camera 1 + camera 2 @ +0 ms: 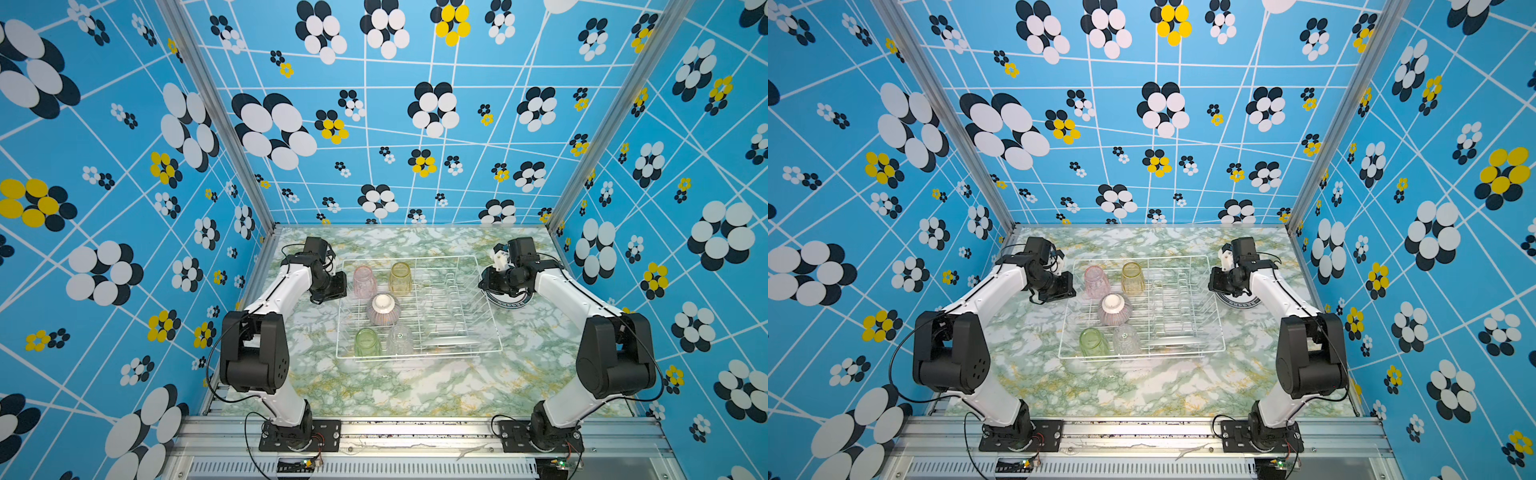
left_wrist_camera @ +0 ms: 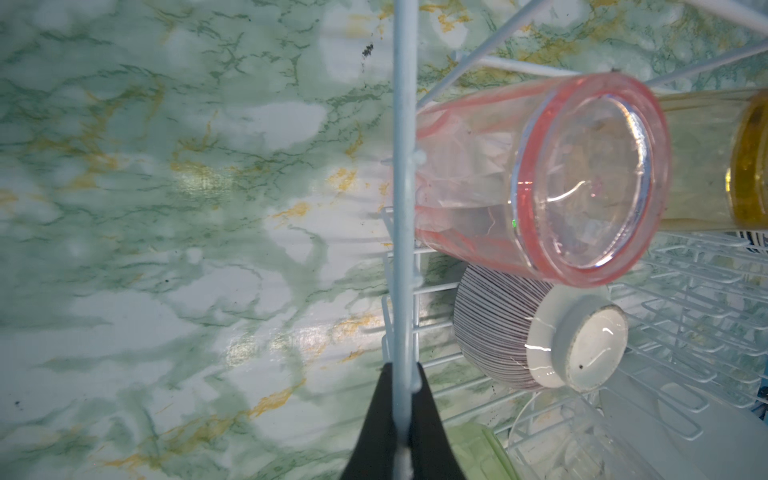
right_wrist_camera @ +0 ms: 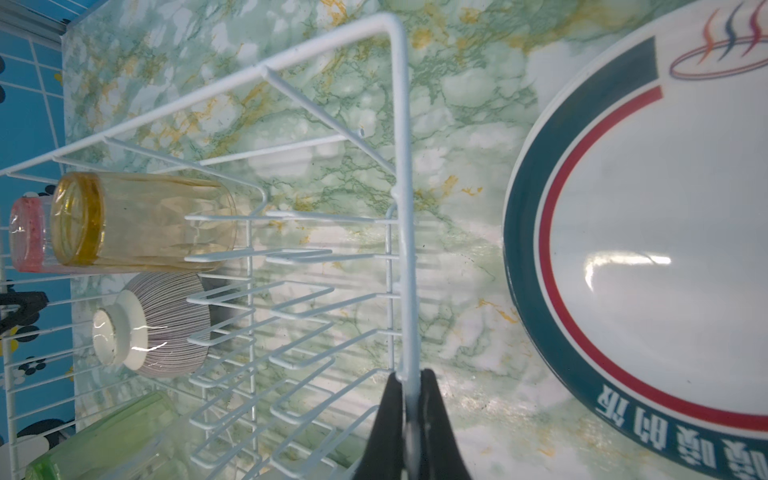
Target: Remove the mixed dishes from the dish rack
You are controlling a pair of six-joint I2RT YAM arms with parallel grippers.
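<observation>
1. Pinching the dish rack (image 1: 415,354) by its side rim wires: left hand (image 2: 405,368) clamps at 9 o'clock, right hand (image 3: 409,374) at 3. The rack sits mid-bench (image 1: 415,386).
2. Move both hands together and level, or the upturned tumblers (image 1: 365,282) may topple.
3. Mind the plate (image 1: 511,303) just outside at 2 o'clock.

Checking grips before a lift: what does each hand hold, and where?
The dish rack, by its rim wire: left hand one side, right hand opposite.

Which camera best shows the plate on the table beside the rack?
The right wrist view: the plate is large there, green rim, red ring and lettering sharp. In both top views the right arm hides most of it. The left wrist view shows a sliver at most.
</observation>
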